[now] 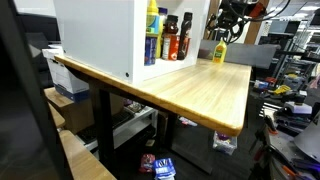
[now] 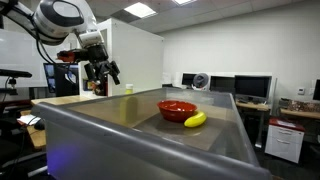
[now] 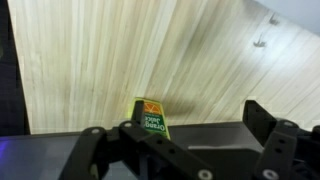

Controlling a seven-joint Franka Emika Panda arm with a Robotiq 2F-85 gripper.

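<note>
A small yellow-green orange juice carton [image 3: 152,115] stands upright on the light wooden table [image 3: 120,60]. In the wrist view my gripper [image 3: 195,118] is open, with its dark fingers [image 3: 270,120] spread wide just above the carton and nothing held between them. The carton sits close to one finger, not at the middle of the gap. In both exterior views the gripper [image 1: 228,28] [image 2: 103,74] hangs near the carton [image 1: 218,53] [image 2: 127,89] at the far end of the table.
A white cabinet [image 1: 100,35] stands on the table with several bottles [image 1: 168,36] on its shelf, close to the carton. A metal basin [image 2: 120,135] holds a red bowl [image 2: 177,108] and a banana [image 2: 195,119]. Boxes and clutter lie under the table [image 1: 155,165].
</note>
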